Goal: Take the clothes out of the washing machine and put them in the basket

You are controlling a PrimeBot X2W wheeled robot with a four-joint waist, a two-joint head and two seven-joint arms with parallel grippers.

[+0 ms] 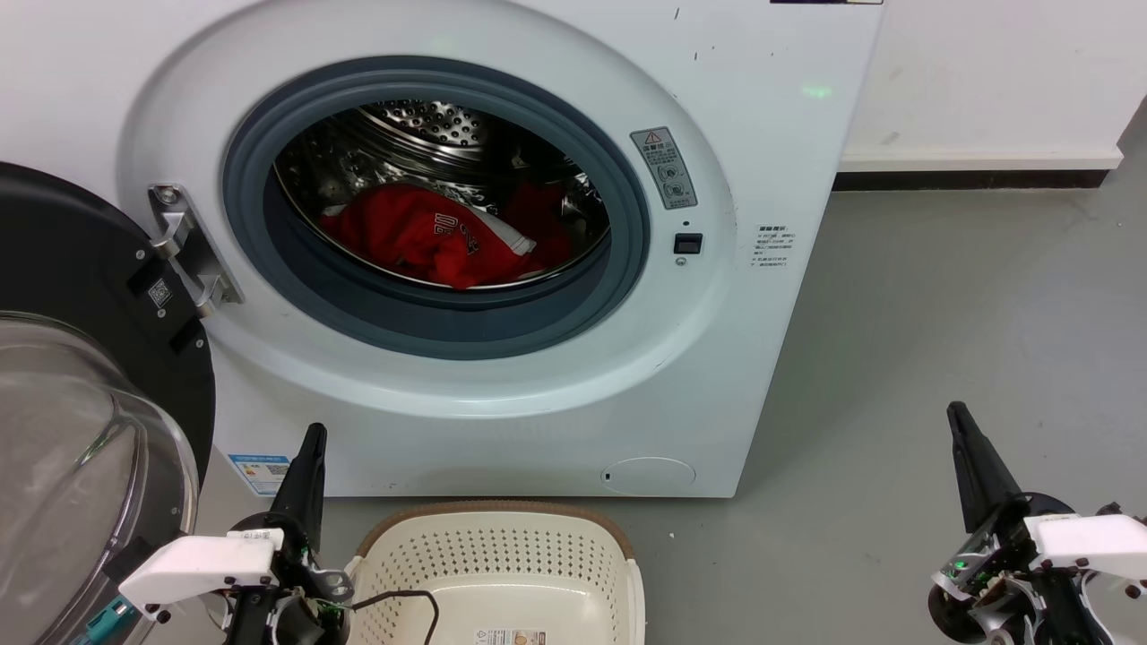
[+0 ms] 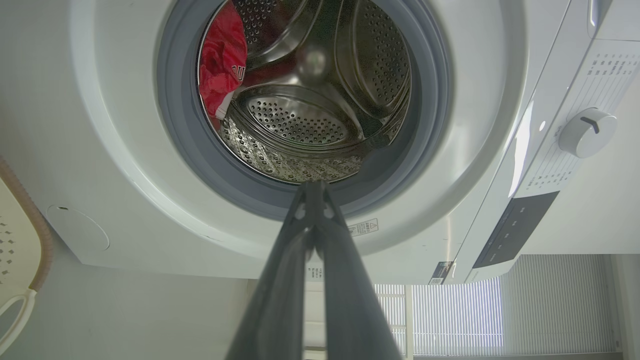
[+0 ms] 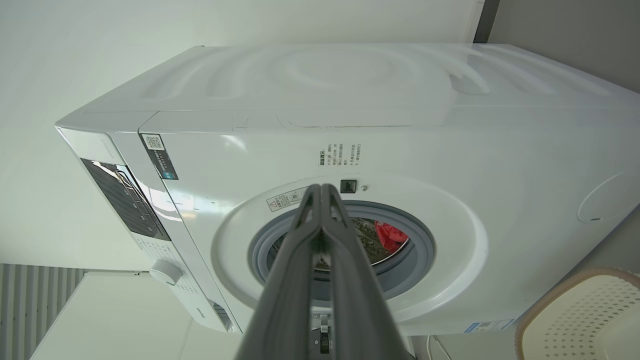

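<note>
In the head view, the washing machine [image 1: 789, 134] stood with its glass door [image 1: 81, 403] swung wide at the left. The red clothes [image 1: 421, 237] lay heaped in the bottom of the steel drum [image 1: 430, 125], white trim showing on the top fold. The cream basket [image 1: 502, 555] sat on the grey floor [image 1: 941, 313] just in front of the machine, below the porthole. The left pincer [image 1: 312, 439] rose at the lower left, beside the basket's left end, and the right pincer [image 1: 957, 417] rose at the lower right, well apart from both basket and machine.

In the left wrist view, the left pincer [image 2: 313, 187] had its two dark fingers pressed together at the tips, pinching nothing, and pointed at the grey rim of the porthole. The clothes [image 2: 220, 65] showed as a red bundle against the drum [image 2: 300, 120] wall. A curve of the basket [image 2: 15, 235] sat at the frame's left edge, and a round dial [image 2: 585, 132] showed on the control panel.

In the right wrist view, the right pincer [image 3: 320, 189] was likewise pressed together and held nothing. Past its fingers, a patch of the red clothes [image 3: 392, 235] showed inside the washing machine [image 3: 350, 100]. The basket [image 3: 575, 315] filled the lower right corner.
</note>
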